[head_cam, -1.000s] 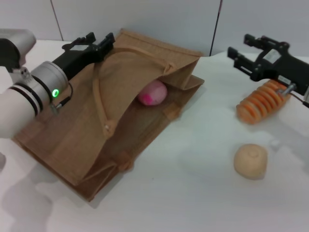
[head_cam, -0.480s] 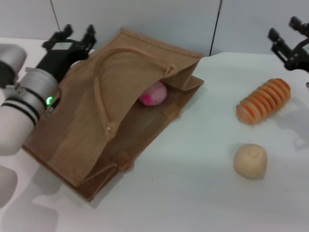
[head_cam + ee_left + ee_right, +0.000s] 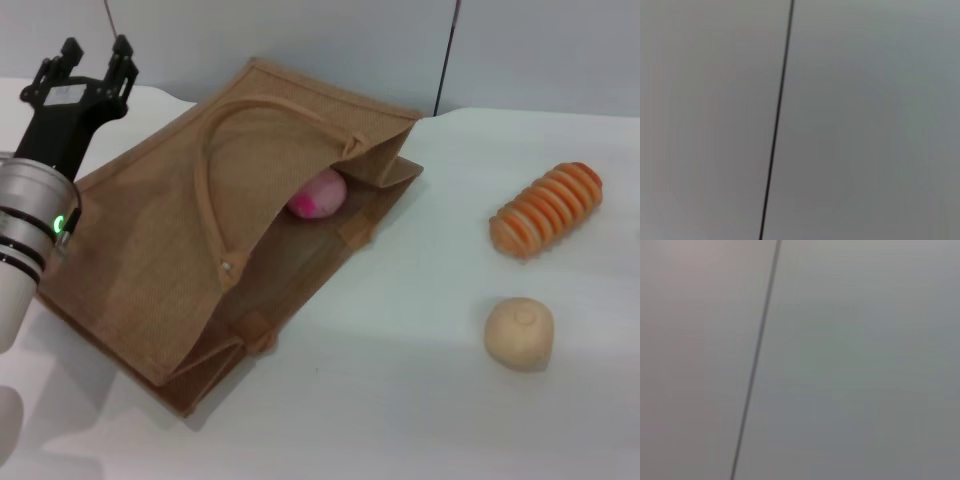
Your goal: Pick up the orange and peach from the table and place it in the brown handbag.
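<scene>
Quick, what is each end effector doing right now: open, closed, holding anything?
Left end effector: open, holding nothing, raised beside the far left edge of the brown handbag.
Right end effector: holding nothing, out of the head view, so open or closed cannot be told.

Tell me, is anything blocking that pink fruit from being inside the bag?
No. The peach already lies inside the brown handbag, showing through its open mouth. The left gripper is off past the bag's far left edge, touching nothing.

White table; grey panelled wall

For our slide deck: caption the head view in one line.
Peach inside the brown handbag lying on the table; left gripper open beside it, ridged loaf and tan ball outside.
</scene>
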Robot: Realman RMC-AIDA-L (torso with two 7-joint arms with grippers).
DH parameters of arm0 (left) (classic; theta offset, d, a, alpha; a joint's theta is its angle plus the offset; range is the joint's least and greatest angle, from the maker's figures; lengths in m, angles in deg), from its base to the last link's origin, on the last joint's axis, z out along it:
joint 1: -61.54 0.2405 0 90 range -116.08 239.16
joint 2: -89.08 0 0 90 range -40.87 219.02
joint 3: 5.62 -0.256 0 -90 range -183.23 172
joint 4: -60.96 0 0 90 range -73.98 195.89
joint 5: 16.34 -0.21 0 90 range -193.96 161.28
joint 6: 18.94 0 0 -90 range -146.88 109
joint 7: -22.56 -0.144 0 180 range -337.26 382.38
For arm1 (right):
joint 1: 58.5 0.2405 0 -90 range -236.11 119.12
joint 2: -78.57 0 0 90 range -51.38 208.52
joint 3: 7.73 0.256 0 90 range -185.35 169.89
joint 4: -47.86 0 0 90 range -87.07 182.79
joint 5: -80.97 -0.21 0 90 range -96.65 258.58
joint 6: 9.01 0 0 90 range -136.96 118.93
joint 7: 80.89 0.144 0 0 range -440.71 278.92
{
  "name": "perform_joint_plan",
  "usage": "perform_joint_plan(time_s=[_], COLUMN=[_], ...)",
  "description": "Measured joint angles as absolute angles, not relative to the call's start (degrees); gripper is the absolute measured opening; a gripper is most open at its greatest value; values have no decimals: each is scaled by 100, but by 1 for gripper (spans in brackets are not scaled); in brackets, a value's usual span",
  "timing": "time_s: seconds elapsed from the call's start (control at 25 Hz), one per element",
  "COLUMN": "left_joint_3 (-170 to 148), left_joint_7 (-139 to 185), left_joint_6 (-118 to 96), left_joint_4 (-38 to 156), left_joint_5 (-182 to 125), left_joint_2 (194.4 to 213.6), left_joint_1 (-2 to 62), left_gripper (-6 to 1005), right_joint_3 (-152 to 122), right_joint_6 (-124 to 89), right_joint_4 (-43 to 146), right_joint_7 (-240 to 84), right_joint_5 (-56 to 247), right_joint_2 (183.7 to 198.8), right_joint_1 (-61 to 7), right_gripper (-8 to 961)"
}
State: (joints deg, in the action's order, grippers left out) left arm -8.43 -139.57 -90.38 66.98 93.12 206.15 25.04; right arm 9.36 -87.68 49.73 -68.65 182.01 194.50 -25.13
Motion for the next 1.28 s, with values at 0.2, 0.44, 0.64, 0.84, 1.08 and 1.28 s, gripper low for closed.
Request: perform_joint_plan(time_s=[0.2,0.44,0.64,0.84,1.08,1.28], left_joint_3=[-843,-843,-843,-843,-843,-843], left_joint_7=[-13912,-13904,-13904,-13906,-13907,-13907], left_joint_6=[-9181,-9188,-9189,-9189,-9189,-9186], left_joint_4=[6758,6762,6763,6765,6800,6834], left_joint_5=[9385,9401,9404,9405,9405,9405], left_joint_2=[20611,20606,20606,20605,20606,20601], left_joint_1=[2572,2577,2584,2587,2585,2563], left_gripper=[636,636,636,636,636,636], right_joint_3=[941,945,948,950,950,950], right_joint_6=[-8847,-8848,-8847,-8847,-8847,-8847], right_joint_4=[4956,4953,4952,4953,4952,4952], right_joint_7=[-6874,-6876,-6877,-6874,-6844,-6834], right_joint_5=[18068,18064,18063,18063,18063,18063], right_joint_2=[19450,19450,19450,19450,19449,19450], right_joint_1=[-2569,-2581,-2596,-2598,-2598,-2598], right_gripper=[566,566,567,567,565,563])
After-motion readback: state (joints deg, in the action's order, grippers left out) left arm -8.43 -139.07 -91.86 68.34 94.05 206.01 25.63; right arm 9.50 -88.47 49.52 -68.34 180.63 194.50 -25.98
